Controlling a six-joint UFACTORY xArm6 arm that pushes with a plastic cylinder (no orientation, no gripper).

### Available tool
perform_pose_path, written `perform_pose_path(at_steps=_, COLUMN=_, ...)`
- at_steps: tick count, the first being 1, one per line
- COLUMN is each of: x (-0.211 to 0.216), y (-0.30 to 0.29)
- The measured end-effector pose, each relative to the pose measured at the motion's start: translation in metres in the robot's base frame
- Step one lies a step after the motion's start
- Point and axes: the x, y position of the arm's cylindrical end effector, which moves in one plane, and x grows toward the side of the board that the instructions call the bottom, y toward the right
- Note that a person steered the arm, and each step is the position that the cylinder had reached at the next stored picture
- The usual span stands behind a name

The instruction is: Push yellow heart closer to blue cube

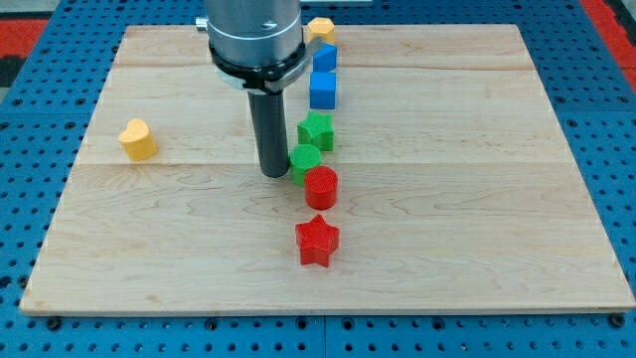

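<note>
**Rod tip beside the green blocks, yellow heart far off at the left**

There is no pincer on this arm to be open or closed, so nothing is gripped; it ends in a plain dark rod. My tip (273, 174) rests on the wooden counter (477, 199), just left of the green cylinder (305, 162); whether the two actually touch I cannot tell from here.

The yellow heart (138, 139) sits alone near the counter's left edge, well apart from the tip and from every other block. The blue cube (323, 89) stands toward the view's top, to the right of the rod.

A rough column of blocks runs down the middle: a yellow block (321, 29) at the top, a second blue block (325, 57) below it, then the blue cube, a green star (316, 130), the green cylinder, a red cylinder (321, 187) touching it, and a red star (317, 241) lowest.

The arm's grey housing (253, 35) is cut off by the view's top and hides part of the yellow block, whose shape is hard to make out.
</note>
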Motion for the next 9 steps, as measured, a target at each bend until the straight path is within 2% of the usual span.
perform_pose_path(at_steps=1, x=0.000, y=0.000)
perform_pose_path(at_steps=2, x=0.013, y=-0.042)
perform_pose_path(at_steps=3, x=0.038, y=-0.125)
perform_pose_path(at_steps=4, x=-0.001, y=-0.189)
perform_pose_path(at_steps=5, x=-0.029, y=-0.201)
perform_pose_path(at_steps=6, x=-0.038, y=-0.141)
perform_pose_path(at_steps=8, x=-0.070, y=-0.090)
perform_pose_path(at_steps=9, x=-0.082, y=-0.082)
